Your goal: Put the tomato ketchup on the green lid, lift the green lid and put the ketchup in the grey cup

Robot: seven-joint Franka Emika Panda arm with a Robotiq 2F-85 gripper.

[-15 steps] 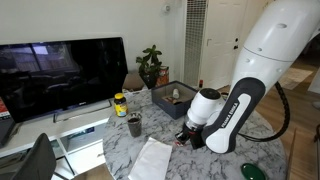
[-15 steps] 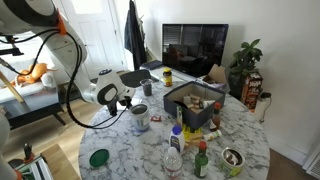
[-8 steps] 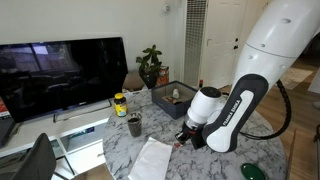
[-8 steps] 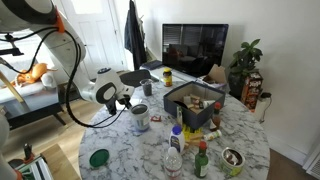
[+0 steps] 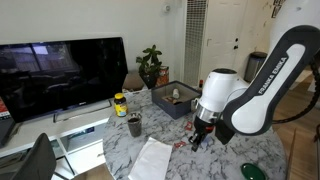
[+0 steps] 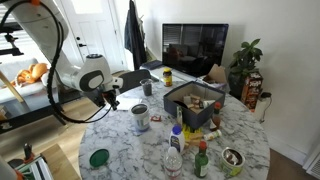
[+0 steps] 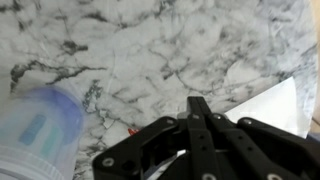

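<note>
Whitish cup (image 7: 38, 130) half out of frame — pincer (image 7: 196, 104) base likewise

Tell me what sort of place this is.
Probably a home living room: a flat-screen TV on a low stand, a potted plant beside it, and a cluttered round marble table.

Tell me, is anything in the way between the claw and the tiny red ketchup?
Nothing visible. In the wrist view only bare marble lies between the claw and the tomato ketchup; the whitish cup stands off to the side.
</note>
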